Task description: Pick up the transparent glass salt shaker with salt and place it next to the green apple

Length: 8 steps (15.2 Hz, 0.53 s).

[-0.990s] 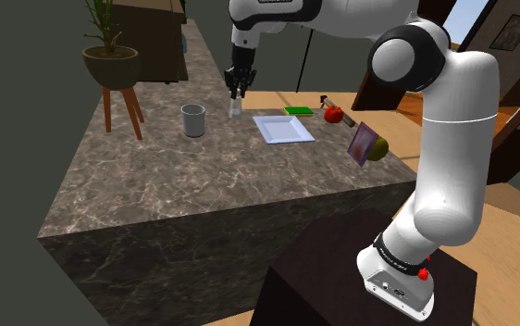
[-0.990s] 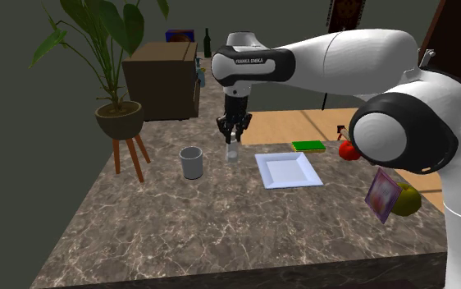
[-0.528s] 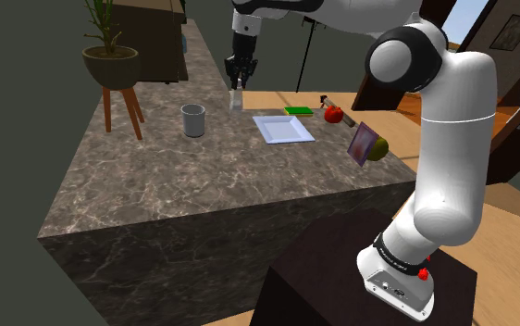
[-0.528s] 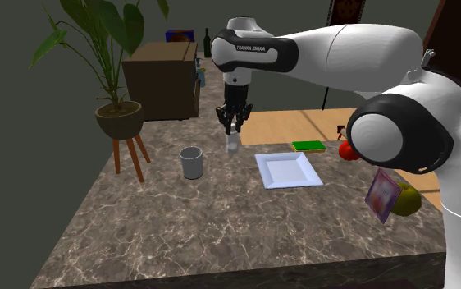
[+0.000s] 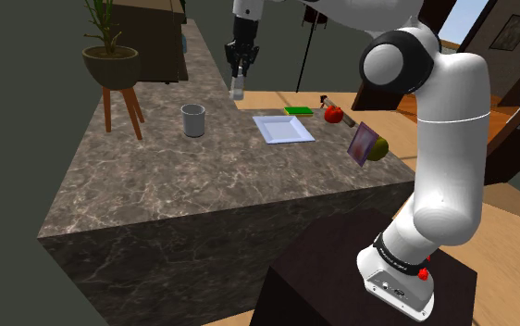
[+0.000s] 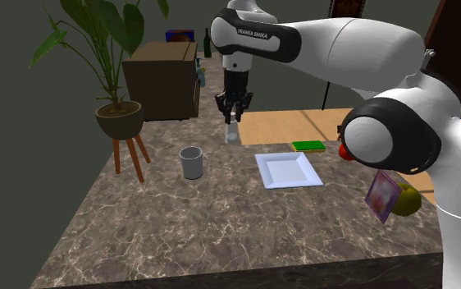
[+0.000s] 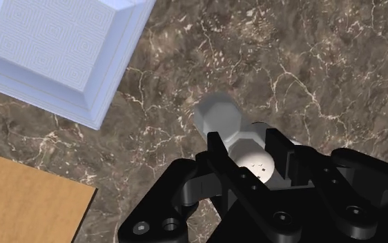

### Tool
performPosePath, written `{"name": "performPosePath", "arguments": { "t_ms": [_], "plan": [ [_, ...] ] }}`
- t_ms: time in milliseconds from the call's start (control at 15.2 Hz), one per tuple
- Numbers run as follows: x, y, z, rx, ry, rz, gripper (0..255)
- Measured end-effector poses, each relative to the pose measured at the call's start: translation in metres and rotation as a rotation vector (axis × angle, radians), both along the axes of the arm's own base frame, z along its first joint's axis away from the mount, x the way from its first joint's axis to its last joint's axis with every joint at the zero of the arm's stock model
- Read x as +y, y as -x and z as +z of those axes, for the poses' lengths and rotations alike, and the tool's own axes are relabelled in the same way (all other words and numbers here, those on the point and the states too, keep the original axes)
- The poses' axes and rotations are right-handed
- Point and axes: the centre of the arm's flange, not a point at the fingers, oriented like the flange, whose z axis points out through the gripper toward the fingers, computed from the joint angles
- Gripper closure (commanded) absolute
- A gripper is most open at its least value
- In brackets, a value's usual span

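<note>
**Marble counter, shaker aloft**

Dark veined marble counter [image 5: 156, 176] carries a white square plate [image 5: 283, 128]. Beyond the plate's far corner, the black gripper [image 6: 233, 117] is clamped on the pale salt shaker [image 6: 232, 133], held above the stone. The green apple [image 6: 407, 199], seemingly half behind a card, lies well apart from the plate, toward the second exterior view's right.

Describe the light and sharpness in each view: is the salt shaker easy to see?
Shoulder view: dim, even light; the salt shaker, clasped in the gripper, looks small and pale. Second exterior view: dim too, yet the shaker stands pale against the dark marble counter. Wrist view: sharp, without glare; the shaker's dotted cap shows clearly between the black fingers.
</note>
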Motion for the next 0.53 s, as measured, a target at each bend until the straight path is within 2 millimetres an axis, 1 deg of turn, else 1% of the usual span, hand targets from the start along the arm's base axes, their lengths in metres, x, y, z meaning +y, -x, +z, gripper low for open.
{"name": "performPosePath", "arguments": {
  "t_ms": [198,264,528],
  "plan": [
    [0.0,0.0,0.013,0.0,0.0,0.0,255],
    [-0.004,0.004,0.014,0.001,0.0,0.0,255],
    [-0.039,0.036,0.017,0.001,0.0,-0.001,255]
  ]
}}
